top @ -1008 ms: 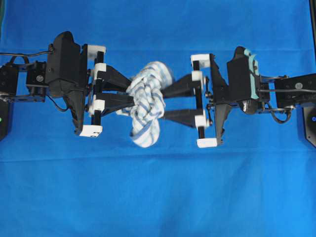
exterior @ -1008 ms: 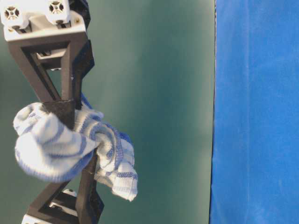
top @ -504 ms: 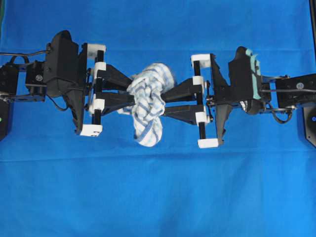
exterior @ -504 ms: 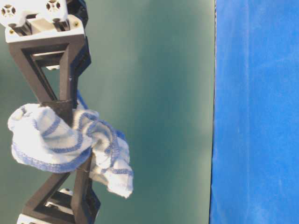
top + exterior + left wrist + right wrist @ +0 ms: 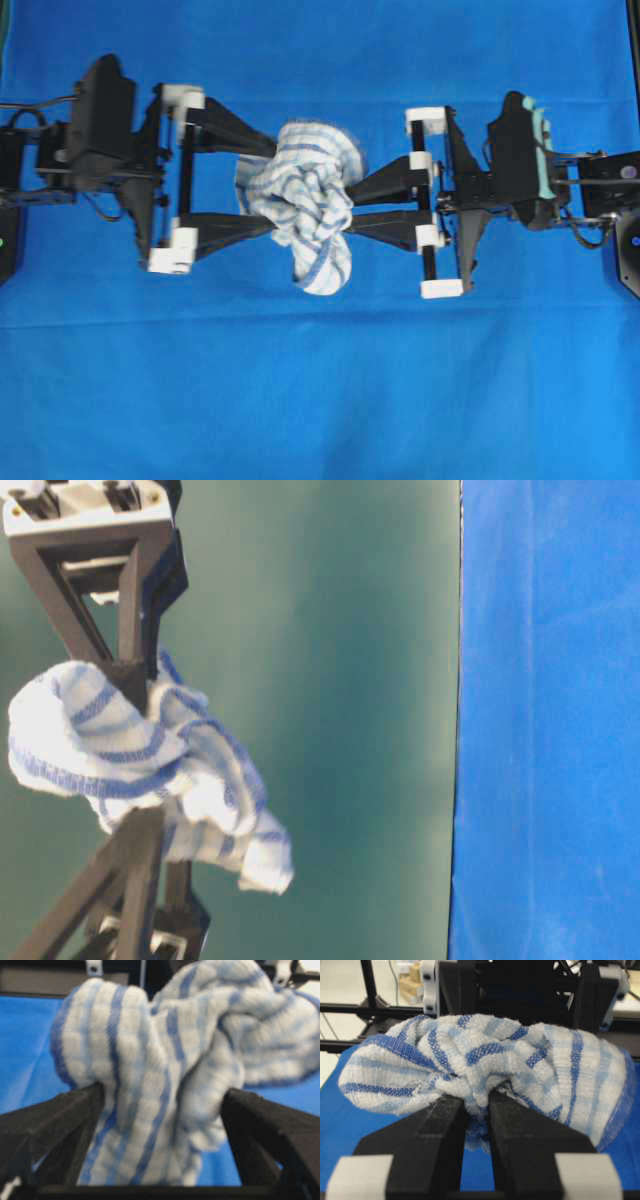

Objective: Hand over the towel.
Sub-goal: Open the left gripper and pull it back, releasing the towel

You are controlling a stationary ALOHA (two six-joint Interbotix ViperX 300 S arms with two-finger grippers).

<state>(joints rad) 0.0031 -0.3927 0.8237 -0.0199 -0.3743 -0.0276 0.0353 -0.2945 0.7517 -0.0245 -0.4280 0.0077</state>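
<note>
The towel [image 5: 305,200], a small white cloth with blue and grey check stripes, is bunched in mid-air above the blue tablecloth [image 5: 320,400], between the two grippers that face each other. The right gripper [image 5: 352,204] is clenched on a fold of the towel; in the right wrist view the cloth is seen pinched between the two black fingers [image 5: 432,1130], which stand close together. The left gripper [image 5: 262,187] is released: its fingers are spread wide, one along each side of the bundle, and in the left wrist view the cloth is seen lying between them, brushing both but squeezed by neither.

The step in hand is judged to be the withdrawal of the left gripper, the handover grip being already taken. It is best done with the left jaws kept fully spread and drawn straight back along their own axis, so that no loop of the soft fabric is caught on a fingertip. The right grip should be kept firm and steady meanwhile. The hanging tail [image 5: 325,272] is loose and could snag or swing; a slow retreat is advised.
</note>
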